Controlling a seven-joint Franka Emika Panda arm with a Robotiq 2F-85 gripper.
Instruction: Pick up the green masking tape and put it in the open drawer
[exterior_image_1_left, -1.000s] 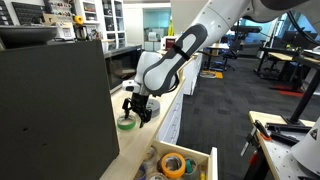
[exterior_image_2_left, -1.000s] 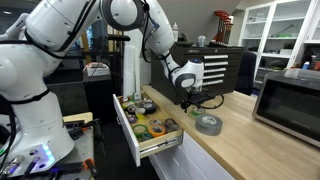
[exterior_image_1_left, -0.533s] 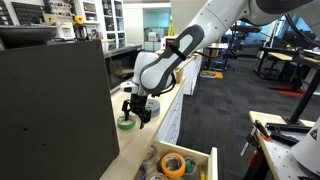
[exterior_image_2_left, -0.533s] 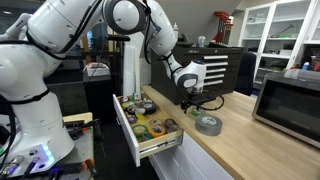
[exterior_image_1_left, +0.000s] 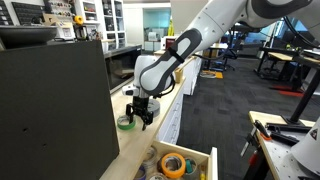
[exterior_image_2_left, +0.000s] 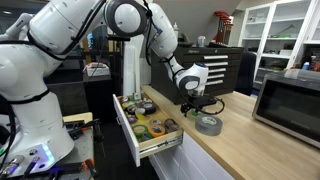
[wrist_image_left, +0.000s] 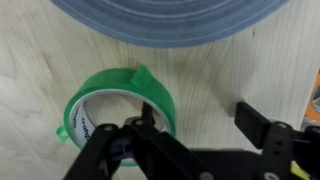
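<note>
Stretching past a dark cabinet (exterior_image_1_left: 50, 110) in an exterior view, the wooden surface (exterior_image_2_left: 235, 150) carries everything, with a microwave (exterior_image_2_left: 290, 100) standing toward its far edge. The white arm (exterior_image_1_left: 165, 62) bends down over it, its wrist low above the wood. Below the surface's near edge the drawer (exterior_image_2_left: 126, 128) stands pulled open, with several rolls lying inside. A wide grey roll of tape (exterior_image_2_left: 208, 123) lies flat a little in from that edge, and in the wrist view it fills the top of the picture. The tool (wrist_image_left: 200, 120) hangs just beside the grey roll, close above the wood, with its fingers spread apart and nothing pinched between them. One finger (wrist_image_left: 150, 122) sits over the right side of the green tape (wrist_image_left: 100, 90), and the other finger stands clear of it over bare wood. The green tape lies flat on the surface well in from the drawer-side edge, close to the grey roll but apart from it, with a loose end sticking up from its rim.
</note>
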